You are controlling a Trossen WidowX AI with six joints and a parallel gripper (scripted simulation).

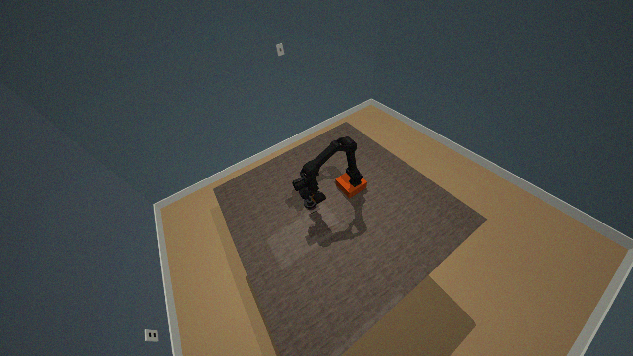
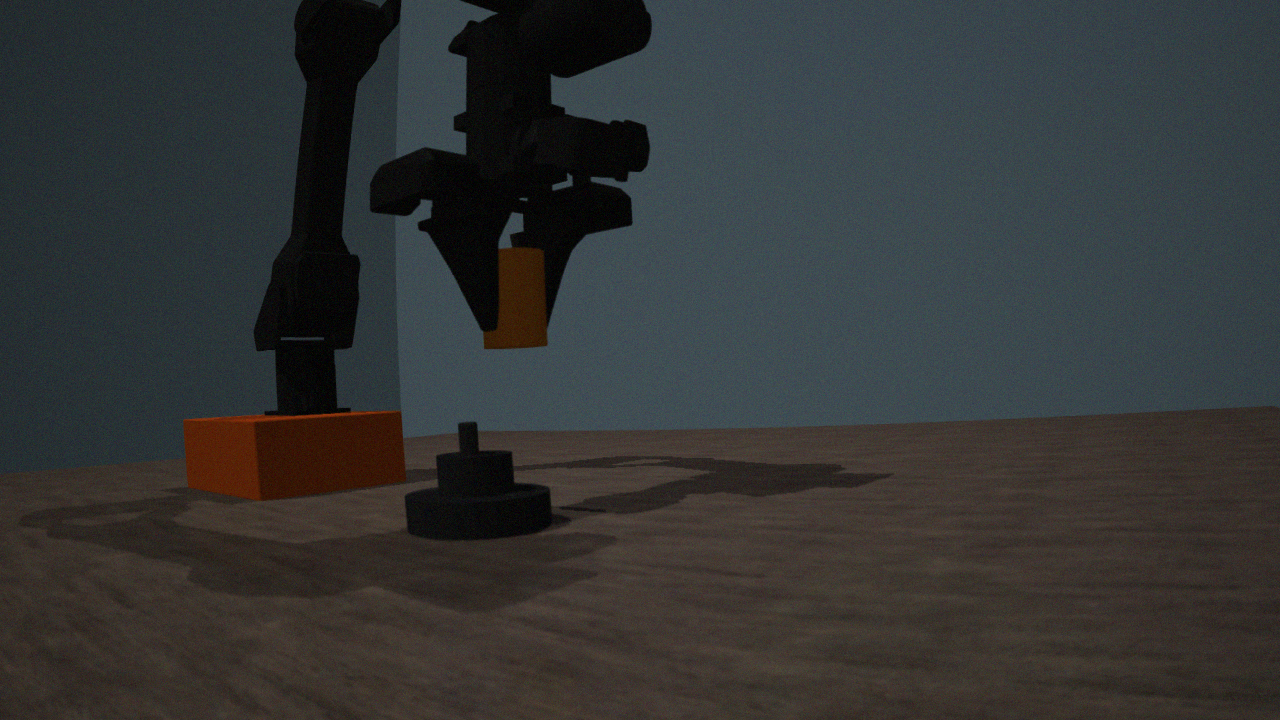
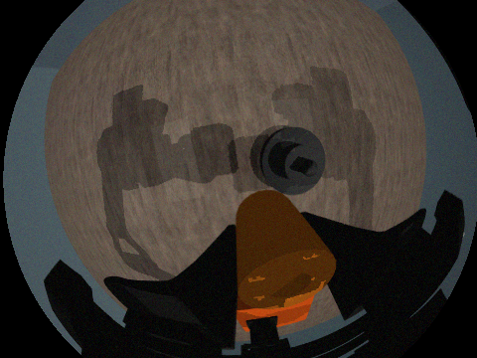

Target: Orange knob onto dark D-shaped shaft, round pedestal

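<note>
My gripper (image 2: 517,308) (image 3: 281,253) (image 1: 311,195) is shut on the orange knob (image 2: 520,300) (image 3: 278,239), an upright cylinder held in the air. The dark round pedestal (image 2: 477,510) (image 3: 292,159) (image 1: 309,203) stands on the brown mat below, with the short dark shaft (image 2: 467,436) (image 3: 301,166) rising from its middle. In the exterior view the knob hangs well above the shaft and a little to its right. In the wrist view the shaft's top shows just beyond the knob's lower end. The shaft's flat side cannot be made out.
The arm's orange base block (image 2: 290,452) (image 1: 350,185) stands on the mat (image 1: 354,247) behind and left of the pedestal. A tan floor (image 1: 531,247) with a pale raised border (image 1: 160,247) surrounds the mat.
</note>
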